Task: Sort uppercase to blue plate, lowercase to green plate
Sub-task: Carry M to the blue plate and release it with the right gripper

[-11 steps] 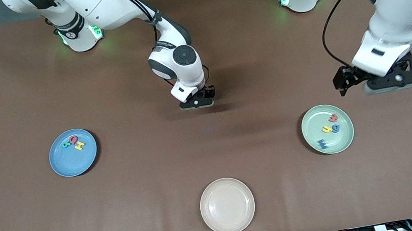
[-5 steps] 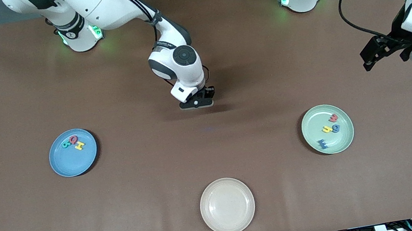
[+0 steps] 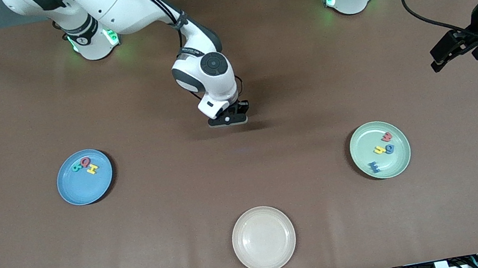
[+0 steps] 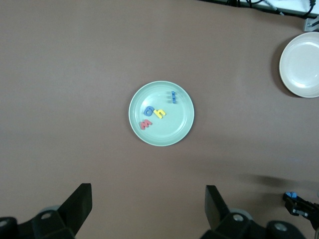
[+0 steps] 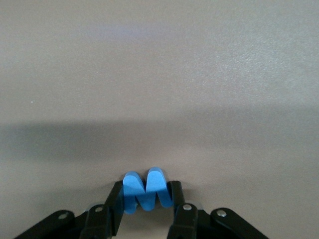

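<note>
My right gripper (image 3: 228, 120) is low over the middle of the table, shut on the larger blue W (image 5: 145, 193), which is hidden in the front view. The blue plate (image 3: 83, 189) toward the right arm's end holds the teal R (image 3: 76, 167), red Q (image 3: 85, 161) and yellow H (image 3: 92, 168). The green plate (image 3: 399, 160) toward the left arm's end holds the small red w (image 3: 386, 136), yellow h (image 3: 379, 149), blue g (image 3: 389, 148) and dark blue E-shaped piece (image 3: 374, 167). My left gripper (image 4: 148, 209) is open and empty, high at the left arm's end; its view shows the green plate (image 4: 177, 129).
A beige plate (image 3: 264, 239) lies near the table's front edge, nearer to the front camera than my right gripper; it also shows in the left wrist view (image 4: 301, 64). Bare brown table lies between the plates.
My left arm has drawn up and away from over the green plate toward its end of the table. My right gripper with the W has stayed in place.
</note>
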{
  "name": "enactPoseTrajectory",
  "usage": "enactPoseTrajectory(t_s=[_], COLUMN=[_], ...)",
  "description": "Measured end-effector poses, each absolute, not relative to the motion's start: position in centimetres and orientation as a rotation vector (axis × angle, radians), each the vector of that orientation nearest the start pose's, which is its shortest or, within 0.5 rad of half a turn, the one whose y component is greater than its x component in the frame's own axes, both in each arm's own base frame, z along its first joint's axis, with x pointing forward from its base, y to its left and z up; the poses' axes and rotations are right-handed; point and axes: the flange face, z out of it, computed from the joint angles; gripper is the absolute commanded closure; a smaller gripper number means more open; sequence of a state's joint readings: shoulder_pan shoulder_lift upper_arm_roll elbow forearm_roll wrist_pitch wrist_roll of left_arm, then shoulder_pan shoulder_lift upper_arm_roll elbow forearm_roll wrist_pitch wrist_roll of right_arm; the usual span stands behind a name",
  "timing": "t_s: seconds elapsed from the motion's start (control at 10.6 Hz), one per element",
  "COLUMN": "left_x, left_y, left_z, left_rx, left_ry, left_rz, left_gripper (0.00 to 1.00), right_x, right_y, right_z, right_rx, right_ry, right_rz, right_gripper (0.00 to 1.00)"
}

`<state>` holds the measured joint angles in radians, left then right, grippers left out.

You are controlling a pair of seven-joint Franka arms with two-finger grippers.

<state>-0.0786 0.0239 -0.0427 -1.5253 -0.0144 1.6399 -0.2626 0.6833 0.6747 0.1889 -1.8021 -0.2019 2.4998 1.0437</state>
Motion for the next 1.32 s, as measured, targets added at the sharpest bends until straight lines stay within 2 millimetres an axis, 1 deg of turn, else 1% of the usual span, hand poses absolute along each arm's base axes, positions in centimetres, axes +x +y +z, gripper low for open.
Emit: enactPoseTrajectory(t_s=[0.28, 0.38, 0.47, 0.57, 0.66, 0.94, 1.13, 1.23, 1.32], left_x=[56.4, 56.4, 56.4, 56.4, 56.5, 56.6, 56.6, 56.6, 56.6], left_y=[-7.2, -7.1, -6.9, -6.8, -6.6, -6.4, -6.2, -5.8, -5.6], left_z=[63.9, 63.8, 63.8, 63.7, 63.6, 63.6, 63.7, 63.7, 63.7], left_rx=[-3.162, -3.162, -3.161, -3.160, -3.160, -3.159, -3.158, -3.157, -3.156], left_ry=[-0.219, -0.222, -0.227, -0.231, -0.235, -0.240, -0.247, -0.257, -0.263], left_rz=[-0.117, -0.114, -0.112, -0.109, -0.106, -0.105, -0.107, -0.106, -0.103], left_gripper=[0.00, 0.00, 0.00, 0.00, 0.00, 0.00, 0.00, 0.00, 0.00], right_x=[43.1, 43.9, 45.2, 47.0, 49.0, 54.4, 57.0, 58.2, 59.3], right_y=[49.4, 48.7, 47.4, 45.5, 43.2, 35.0, 29.5, 26.6, 23.3], right_z=[17.9, 17.9, 18.2, 19.0, 20.0, 23.5, 25.5, 26.3, 26.8], right_rx=[-3.111, -3.116, -3.126, -3.143, -3.160, -3.190, -3.183, -3.172, -3.165], right_ry=[0.078, 0.058, 0.021, -0.028, -0.085, -0.308, -0.480, -0.573, -0.654], right_rz=[-0.046, -0.039, -0.020, 0.006, 0.034, 0.116, 0.167, 0.192, 0.217], right_gripper=[0.65, 0.65, 0.65, 0.65, 0.65, 0.68, 0.68, 0.68, 0.68])
